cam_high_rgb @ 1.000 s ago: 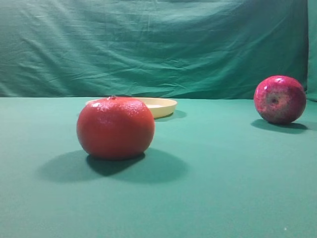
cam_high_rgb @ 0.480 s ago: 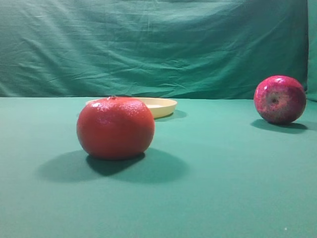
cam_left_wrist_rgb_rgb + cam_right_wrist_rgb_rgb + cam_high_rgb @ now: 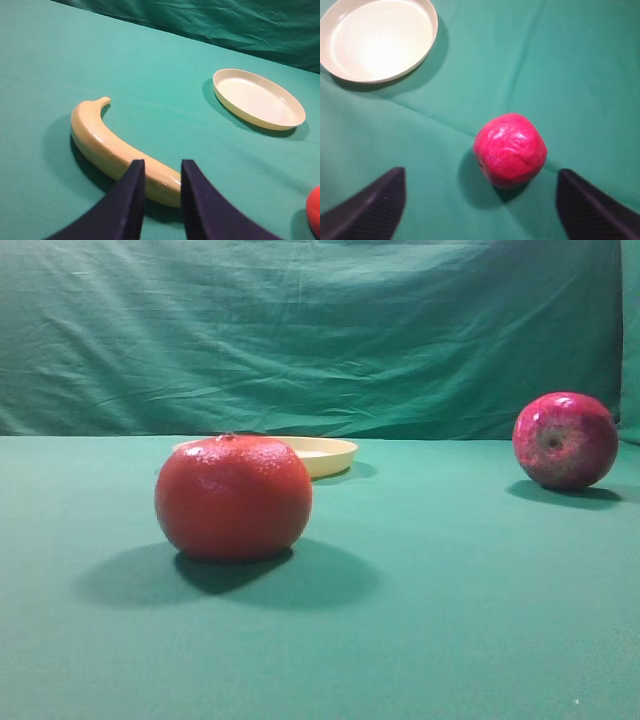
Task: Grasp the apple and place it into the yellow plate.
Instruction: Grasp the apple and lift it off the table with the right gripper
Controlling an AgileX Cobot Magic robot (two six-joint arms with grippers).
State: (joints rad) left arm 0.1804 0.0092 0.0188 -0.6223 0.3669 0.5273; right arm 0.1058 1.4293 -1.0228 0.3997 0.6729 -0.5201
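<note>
None of the task is done yet, as far as I can judge. In the exterior high view, the apple [image 3: 565, 440] sits on the green tabletop [image 3: 450, 610] at the far right, well apart from the yellow plate [image 3: 325, 453], which lies farther back and is partly hidden behind a large tomato [image 3: 233, 497]. I see neither arm here.

From the left wrist view, the left gripper [image 3: 159, 197] hangs over a banana [image 3: 112, 147], its fingers [image 3: 131, 200] nearly pressed together with only a narrow gap and nothing between them. The plate [image 3: 258, 98] lies empty to the upper right, and a sliver of the tomato [image 3: 314, 210] shows at the right edge.

From the right wrist view, the right gripper [image 3: 481, 202] hovers above the apple [image 3: 510, 149], its fingers [image 3: 375, 205] spread wide to either side and not touching it. The plate [image 3: 378, 39] is empty at the upper left, well apart from the apple.

What is left, I judge: descend, close on the apple, lift, carry it to the plate, release.
</note>
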